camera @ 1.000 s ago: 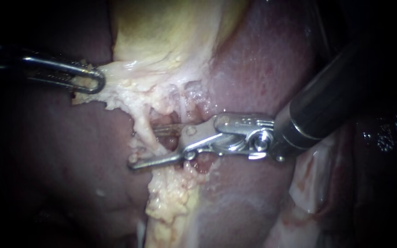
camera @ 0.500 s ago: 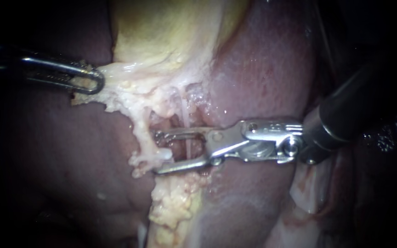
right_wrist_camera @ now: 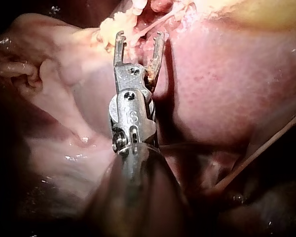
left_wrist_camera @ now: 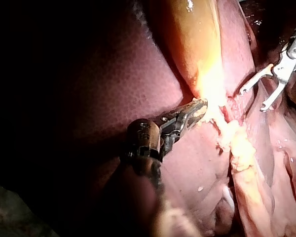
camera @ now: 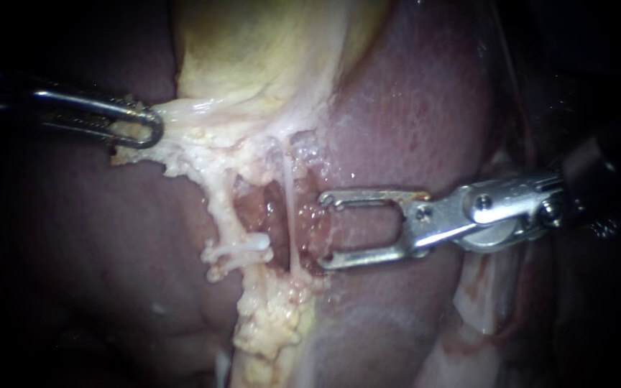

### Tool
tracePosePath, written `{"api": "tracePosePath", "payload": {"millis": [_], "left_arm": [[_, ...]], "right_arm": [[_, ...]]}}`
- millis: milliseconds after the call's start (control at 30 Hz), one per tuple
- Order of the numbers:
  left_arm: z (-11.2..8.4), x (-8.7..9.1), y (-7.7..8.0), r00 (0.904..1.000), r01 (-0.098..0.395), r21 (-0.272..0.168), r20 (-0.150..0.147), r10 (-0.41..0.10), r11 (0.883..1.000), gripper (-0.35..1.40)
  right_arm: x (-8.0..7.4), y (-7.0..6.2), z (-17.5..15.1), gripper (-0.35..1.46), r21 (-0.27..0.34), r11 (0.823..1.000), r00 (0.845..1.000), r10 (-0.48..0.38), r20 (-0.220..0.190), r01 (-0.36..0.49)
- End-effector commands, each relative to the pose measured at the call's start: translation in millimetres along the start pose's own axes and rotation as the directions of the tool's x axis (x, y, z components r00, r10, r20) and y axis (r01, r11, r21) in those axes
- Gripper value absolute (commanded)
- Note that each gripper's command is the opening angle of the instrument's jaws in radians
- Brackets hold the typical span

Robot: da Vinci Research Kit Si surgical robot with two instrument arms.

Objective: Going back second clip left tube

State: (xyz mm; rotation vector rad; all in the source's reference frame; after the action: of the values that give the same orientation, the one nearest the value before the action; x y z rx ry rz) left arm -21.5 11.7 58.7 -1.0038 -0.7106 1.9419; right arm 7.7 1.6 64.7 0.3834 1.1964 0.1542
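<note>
the right instrument (camera: 325, 230), entering from the right, is shown nearest the camera. its two jaws are spread wide and nothing is held between them. the jaw tips are seen over the liver (camera: 411, 108) surface, just beside the thin right tube (camera: 289, 215) and apart from it. in the right wrist view a pale strand is seen just ahead of the spread tips.

past the right tube, the thicker, whitish left tube (camera: 221, 208) is shown running down to the yellow fat (camera: 271, 316). it is crossed near its lower end by a white clip (camera: 246, 244). whether one clip or two are seated there cannot be told. the clip is well apart from the right instrument's jaws.

farther back, the left instrument (camera: 145, 123) is shown entering from the left. its jaws are pressed together on pale tissue (camera: 181, 118) at the lower edge of the gallbladder (camera: 267, 50), which is drawn sideways across the liver.
</note>
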Motion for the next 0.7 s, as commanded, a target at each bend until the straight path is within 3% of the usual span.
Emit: {"api": "tracePosePath", "payload": {"millis": [33, 333, 500, 700], "left_arm": [[0.0, 0.0, 0.0, 1.0, 0.001, 0.001, 0.0, -0.001, 1.0, -0.35], [0.6, -0.3, 0.0, 1.0, -0.001, 0.001, 0.003, 0.001, 1.0, -0.35], [3.2, -1.1, 0.1, 0.9998, -0.006, -0.005, 0.016, 0.007, 1.0, -0.35], [6.0, -1.4, -1.3, 0.9995, -0.012, -0.005, 0.029, 0.013, 1.0, -0.35]], "right_arm": [[0.0, 0.1, -0.5, 0.5, -0.003, 1.0, 1.0, -0.008, 0.002, 0.008], [-0.2, 0.2, -2.7, 0.5, -0.008, 0.999, 0.999, -0.034, 0.008, 0.034], [-0.2, 0.2, -2.8, 0.5, -0.004, 0.999, 0.999, -0.04, 0.007, 0.04], [-0.2, 0.2, -2.8, 0.5, -0.001, 0.999, 0.999, -0.046, 0.006, 0.046]]}}
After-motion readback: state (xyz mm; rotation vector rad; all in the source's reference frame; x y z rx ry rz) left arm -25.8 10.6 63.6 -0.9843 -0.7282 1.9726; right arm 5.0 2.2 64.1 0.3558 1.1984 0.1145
